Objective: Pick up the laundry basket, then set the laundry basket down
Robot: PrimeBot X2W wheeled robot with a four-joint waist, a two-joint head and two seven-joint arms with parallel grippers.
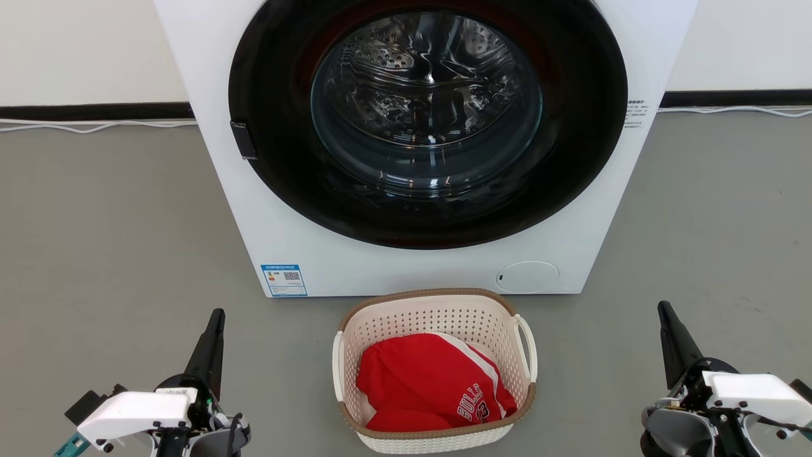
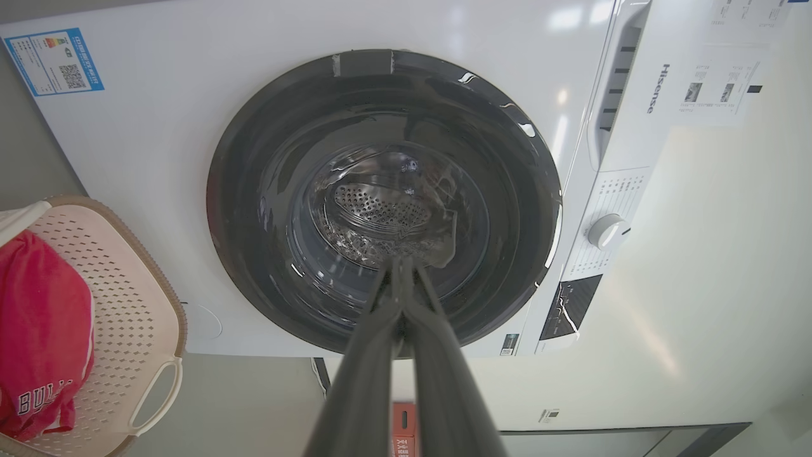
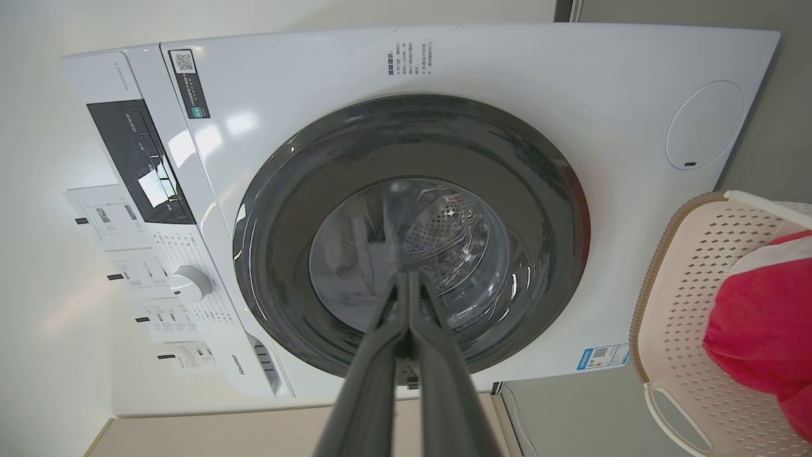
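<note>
The laundry basket (image 1: 438, 317) stands upright on the grey floor (image 1: 114, 241), just in front of the white front-loading washing machine (image 1: 266, 209), with a red Bulls jersey (image 1: 431, 381) bundled inside. The left claw (image 1: 214, 327) and the right claw (image 1: 669, 324) sit low to either side, well apart from the basket and its white loop handles. Each is clenched, fingers pressed together on nothing. This fits two stages equally: a basket waiting on the floor to be lifted, or one already lifted and put back down with the arms clear of it. The pictures do not settle which; the basket rests level on the floor, free of both claws
</note>
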